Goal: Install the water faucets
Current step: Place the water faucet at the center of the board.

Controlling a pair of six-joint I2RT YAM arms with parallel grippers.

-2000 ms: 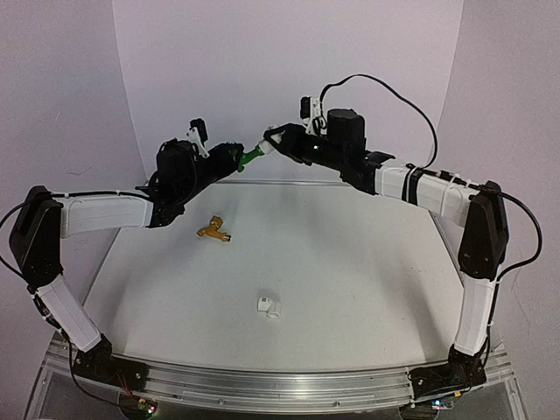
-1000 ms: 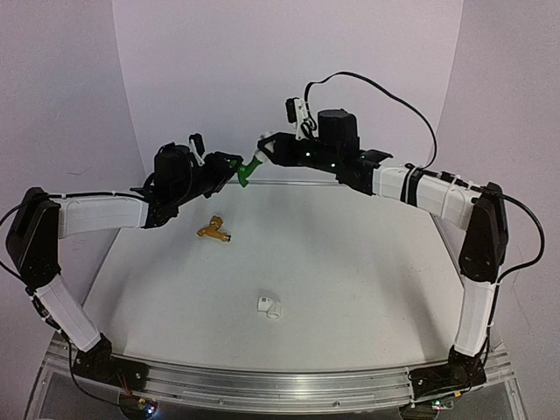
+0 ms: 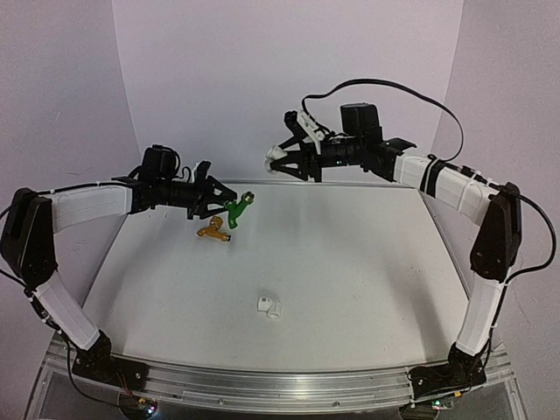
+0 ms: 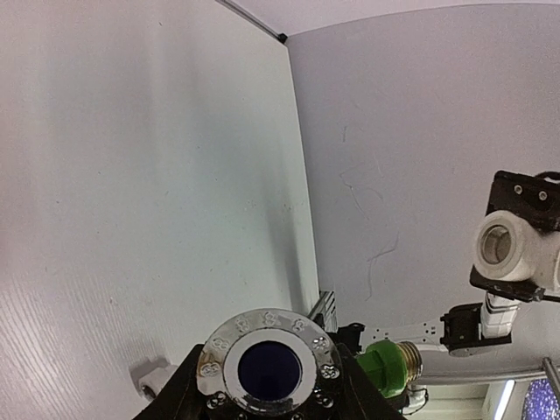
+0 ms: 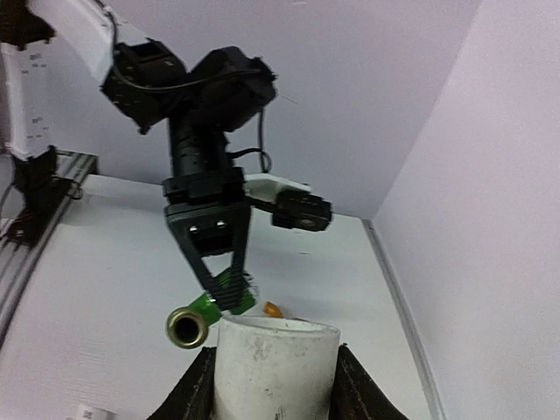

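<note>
My left gripper point(image 3: 229, 206) is shut on the green faucet point(image 3: 237, 206) and holds it above the table, brass threaded end point(image 3: 250, 199) pointing right. In the left wrist view its chrome knob point(image 4: 268, 365) and green body point(image 4: 387, 368) show between the jaws. My right gripper point(image 3: 278, 162) is shut on a white pipe fitting point(image 3: 275, 158), held in the air apart from the faucet; it also shows in the right wrist view point(image 5: 276, 367) and the left wrist view point(image 4: 512, 248). The orange-yellow faucet point(image 3: 214, 231) lies on the table under the left gripper.
A second small white pipe fitting point(image 3: 269, 307) lies on the white table point(image 3: 350, 280) near the middle front. A purple backdrop point(image 3: 262, 79) closes the back and sides.
The two grippers have pulled apart. My left gripper dropped down and left with the green faucet; my right gripper drew back to the right with the white fitting.
</note>
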